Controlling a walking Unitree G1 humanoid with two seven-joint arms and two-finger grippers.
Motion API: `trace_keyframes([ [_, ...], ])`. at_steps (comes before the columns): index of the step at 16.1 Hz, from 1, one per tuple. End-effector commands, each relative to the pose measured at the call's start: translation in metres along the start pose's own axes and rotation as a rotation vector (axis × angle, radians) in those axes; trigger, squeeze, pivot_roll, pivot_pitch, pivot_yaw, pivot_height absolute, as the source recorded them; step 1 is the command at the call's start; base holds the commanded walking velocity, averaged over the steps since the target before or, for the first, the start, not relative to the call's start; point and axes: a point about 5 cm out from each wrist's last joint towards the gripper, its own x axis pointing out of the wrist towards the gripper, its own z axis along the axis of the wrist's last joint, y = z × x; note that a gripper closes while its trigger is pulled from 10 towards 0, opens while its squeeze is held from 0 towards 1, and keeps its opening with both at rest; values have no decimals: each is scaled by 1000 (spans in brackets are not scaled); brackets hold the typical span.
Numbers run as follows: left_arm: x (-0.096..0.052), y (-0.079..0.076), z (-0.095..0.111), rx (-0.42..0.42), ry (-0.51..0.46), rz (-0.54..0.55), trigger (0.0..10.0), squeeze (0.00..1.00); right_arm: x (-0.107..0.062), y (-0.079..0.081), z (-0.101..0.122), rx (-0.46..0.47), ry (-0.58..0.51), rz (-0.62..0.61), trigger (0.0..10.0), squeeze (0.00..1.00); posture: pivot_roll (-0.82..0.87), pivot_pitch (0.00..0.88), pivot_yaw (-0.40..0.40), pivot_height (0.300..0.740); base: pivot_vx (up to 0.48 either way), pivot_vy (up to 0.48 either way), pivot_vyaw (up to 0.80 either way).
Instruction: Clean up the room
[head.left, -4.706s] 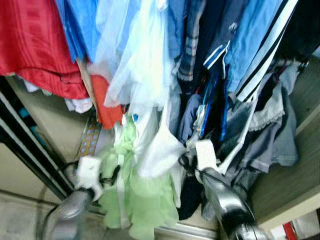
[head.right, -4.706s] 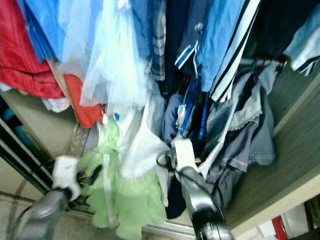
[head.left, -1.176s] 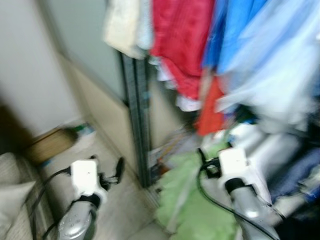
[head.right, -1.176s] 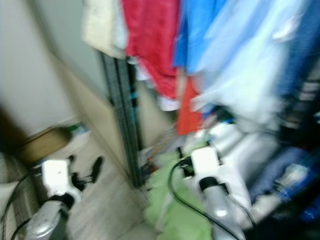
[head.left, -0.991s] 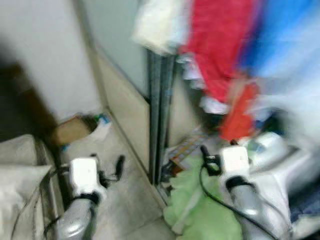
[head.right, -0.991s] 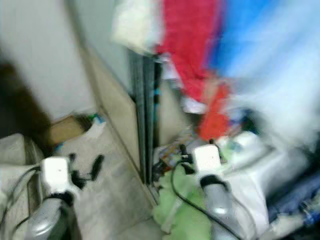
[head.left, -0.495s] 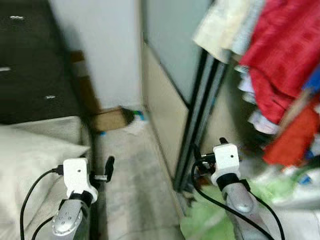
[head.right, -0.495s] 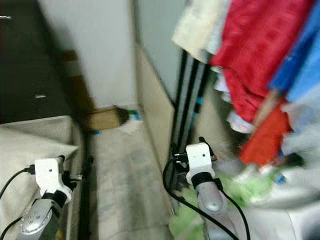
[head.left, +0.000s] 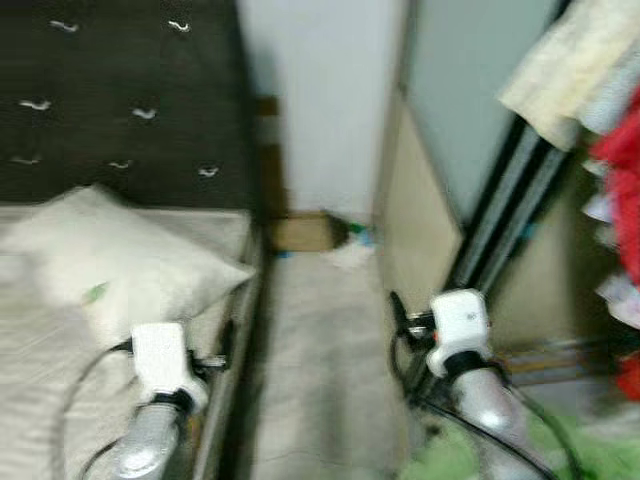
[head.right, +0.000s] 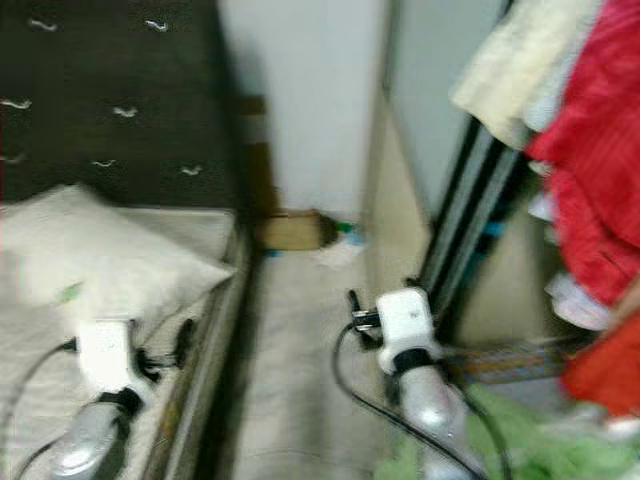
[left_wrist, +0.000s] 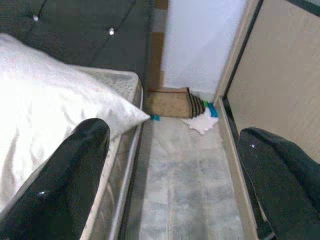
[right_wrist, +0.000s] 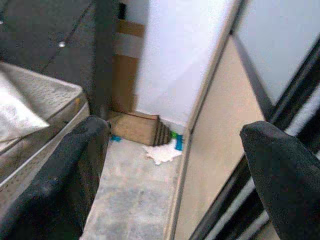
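I see a narrow strip of floor (left_wrist: 185, 165) running between a bed (head.left: 60, 330) on my left and a sliding wardrobe door (head.right: 420, 130) on my right. Both head views are blurred.

The left gripper (left_wrist: 172, 165) is held low over the edge of the mattress, its 2 jaws spread wide apart with nothing between them. The right gripper (right_wrist: 172, 165) hangs over the floor close beside the wardrobe door track, jaws also wide apart and empty.

At the far end of the strip, against the white wall (left_wrist: 200, 40), lies a flat brown cardboard box (left_wrist: 170, 102). Just beside it a crumpled white scrap (left_wrist: 202, 121) lies on the floor, touching something small, green and blue (left_wrist: 210, 107) that I cannot identify. A small blue bit (left_wrist: 155, 118) sits by the bed corner.

On the bed a white pillow (head.left: 120, 260) lies in front of a dark tufted headboard (head.left: 120, 100), one corner of it pointing out over the mattress edge toward the box.

To my right, clothes hang in the open wardrobe: a cream garment (head.right: 510, 70) and a red one (head.right: 590, 150). Green fabric (head.right: 530, 440) lies heaped low beside the right arm, with a patterned strip (head.right: 510, 362) near it on the wardrobe floor.
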Motion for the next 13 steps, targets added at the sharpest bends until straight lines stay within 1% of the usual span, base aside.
trace_keyframes([
  [1, 0, 3, 4, 12, -9, 4, 10000, 0, 1, 2, 1, 14, -7, -1, 10000, 0, -128, 0, -33, 740, 0, 0, 800],
  [8, 3, 4, 4, 27, -9, -4, 10000, 0, 4, 1, 2, -10, -18, 8, 10000, 0, -128, 0, -36, 740, 0, 0, 800],
  [11, 6, 5, 5, 20, -11, -11, 10000, 0, 5, 1, 2, -5, -18, 11, 10000, 0, -128, 0, -40, 740, 0, 0, 800],
  [13, 7, 5, 6, 38, -16, -11, 10000, 0, 6, 2, 2, -5, -21, 22, 10000, 0, -128, 0, -40, 740, 0, 0, 800],
])
